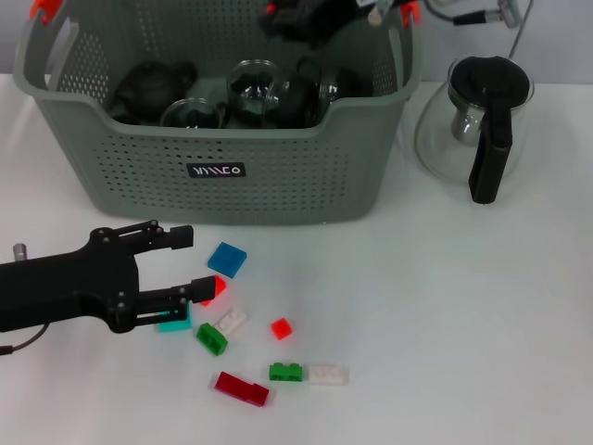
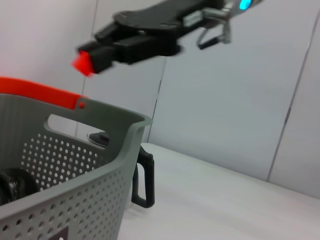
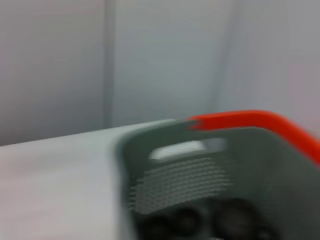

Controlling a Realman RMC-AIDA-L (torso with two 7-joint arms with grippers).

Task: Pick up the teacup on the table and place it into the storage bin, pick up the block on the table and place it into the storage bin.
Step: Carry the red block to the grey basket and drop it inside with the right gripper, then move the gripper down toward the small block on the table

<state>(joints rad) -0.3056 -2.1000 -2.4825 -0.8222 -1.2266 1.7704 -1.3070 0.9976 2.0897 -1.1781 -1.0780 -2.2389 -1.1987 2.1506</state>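
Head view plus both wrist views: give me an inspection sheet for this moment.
Surface: white table.
Job's things: storage bin holds dark teaware and glass cups; loose blocks in front, including blue block and dark red block.
Clutter: glass carafe beside the bin.
Grippers: left gripper low over the blocks, jaws open; right gripper above the bin holding a red block.
Cables: wire behind the carafe.
Surroundings: pale wall panels.

storage bin (image 1: 222, 176) rear | carafe (image 1: 473, 125) right of it | blocks (image 1: 250, 334) in front
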